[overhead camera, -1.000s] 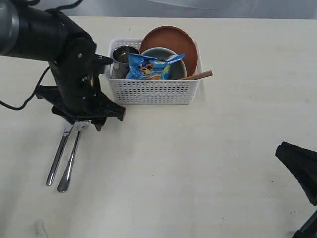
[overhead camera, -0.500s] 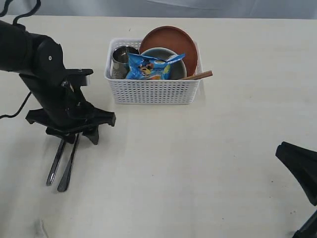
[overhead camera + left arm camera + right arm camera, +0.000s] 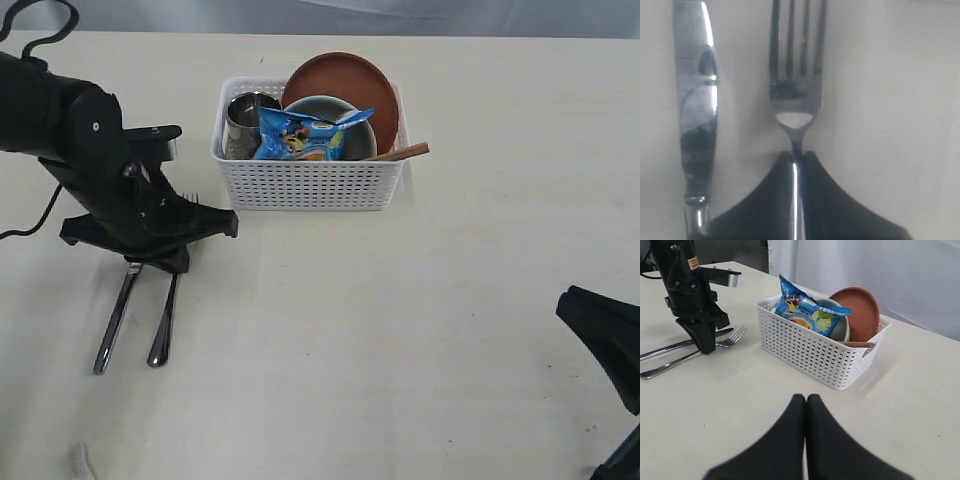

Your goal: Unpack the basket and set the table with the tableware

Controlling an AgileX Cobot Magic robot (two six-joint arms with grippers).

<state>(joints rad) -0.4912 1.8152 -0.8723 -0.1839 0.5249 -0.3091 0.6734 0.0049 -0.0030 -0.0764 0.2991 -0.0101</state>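
The steel fork (image 3: 795,90) lies on the table (image 3: 400,330), and my left gripper (image 3: 796,156) is shut on its neck. The steel knife (image 3: 697,110) lies beside it, roughly parallel; in the exterior view the knife (image 3: 110,328) is left of the fork (image 3: 162,330). The white basket (image 3: 305,185) stands behind them. It holds the steel cup (image 3: 245,108), the reddish-brown plate (image 3: 345,78), the pale bowl (image 3: 322,104) and wooden handles (image 3: 402,152) poking out right. My right gripper (image 3: 805,399) is shut and empty, well above the table, far from the basket (image 3: 815,347).
A blue crisp bag (image 3: 305,135) lies on top of the bowl in the basket. The left arm (image 3: 100,150) stands just left of the basket's near corner. The right arm (image 3: 605,345) shows at the lower right edge.
The left arm has come slightly lower over the cutlery. The fork's handle has swung right, away from the knife. The right arm has not moved.
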